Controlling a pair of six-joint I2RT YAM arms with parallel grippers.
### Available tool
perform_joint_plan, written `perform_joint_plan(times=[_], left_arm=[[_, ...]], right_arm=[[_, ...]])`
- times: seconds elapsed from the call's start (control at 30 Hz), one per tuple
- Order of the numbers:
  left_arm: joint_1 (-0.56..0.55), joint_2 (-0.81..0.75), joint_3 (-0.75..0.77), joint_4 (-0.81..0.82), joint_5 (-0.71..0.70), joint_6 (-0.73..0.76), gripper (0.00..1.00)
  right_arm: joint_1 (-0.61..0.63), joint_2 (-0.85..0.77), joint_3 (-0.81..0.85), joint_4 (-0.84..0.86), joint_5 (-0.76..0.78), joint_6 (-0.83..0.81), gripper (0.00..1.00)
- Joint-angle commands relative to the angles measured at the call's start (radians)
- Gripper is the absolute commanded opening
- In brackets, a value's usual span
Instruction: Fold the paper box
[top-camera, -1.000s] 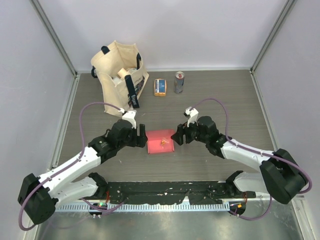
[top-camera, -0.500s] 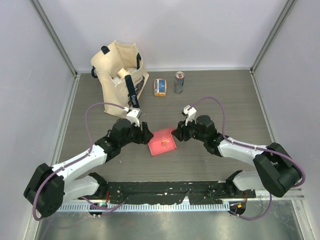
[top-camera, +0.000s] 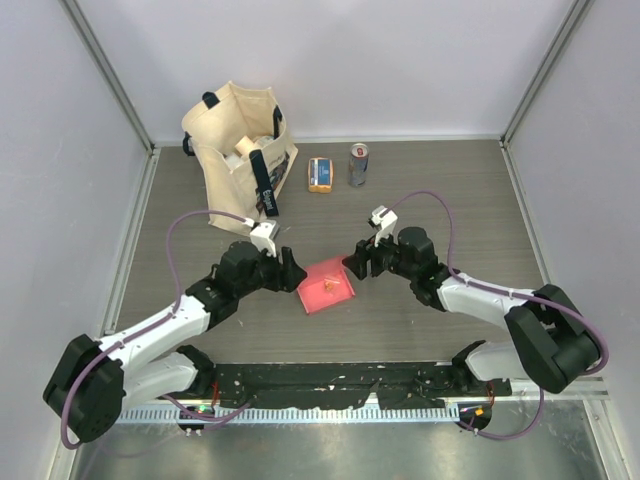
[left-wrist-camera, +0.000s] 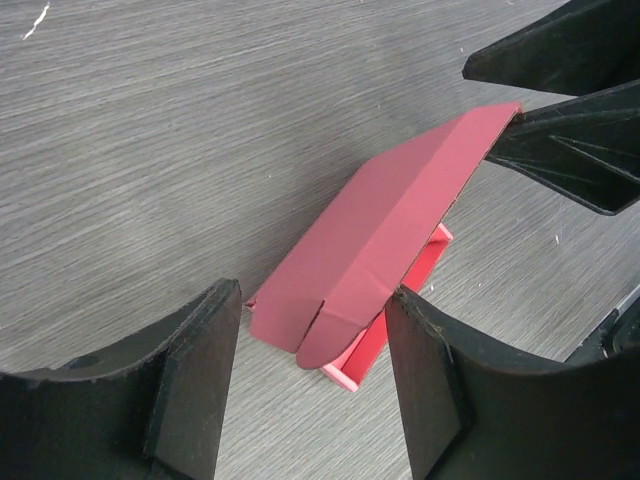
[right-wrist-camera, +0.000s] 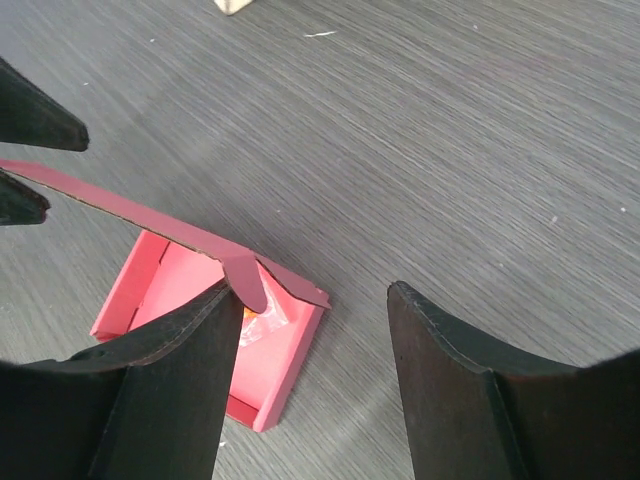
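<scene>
The paper box (top-camera: 327, 288) lies on the table (top-camera: 450, 200) between the two arms, near the middle and well apart from the bag (top-camera: 235, 130) at the back. Its tray (right-wrist-camera: 290, 365) sits flat and its lid (left-wrist-camera: 390, 220) stands up at a slant over it.

The left gripper (left-wrist-camera: 312, 300) has its jaws wide apart, and the near end of the lid lies between them. This end seems to touch the inner face of one finger (left-wrist-camera: 425, 380). The right gripper (right-wrist-camera: 312, 295) also has its jaws wide apart, and a small flap (right-wrist-camera: 245, 282) of the lid hangs between them.

The long axis of the lid runs from one gripper to the other, so each arm meets one short end and both are about equally near. I judge that the next move is to close both grippers on the ends of the lid, and for this the slant of the lid matters most.

It is hard to see what keeps the lid raised, because neither gripper is closed on it. A small orange thing (right-wrist-camera: 262, 322) lies in the tray, but I cannot tell what it is. From above, the hinge side is hidden under the lid.
</scene>
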Motion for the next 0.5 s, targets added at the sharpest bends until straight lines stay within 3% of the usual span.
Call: perform_joint_plan(times=[0.0, 0.33, 0.47], left_arm=[[0.0, 0.013, -0.007, 0.038, 0.023, -0.01, 0.61], [0.0, 0.043, 0.004, 0.018, 0.033, -0.015, 0.52], [0.0, 0.029, 0.005, -0.002, 0.02, -0.014, 0.56]], right_arm=[[-0.007, 0.032, 0.037, 0.102, -0.118, -0.034, 0.64], [-0.007, 0.075, 0.056, 0.111, -0.158, -0.041, 0.54], [-0.007, 0.063, 0.04, 0.12, -0.135, -0.039, 0.47]])
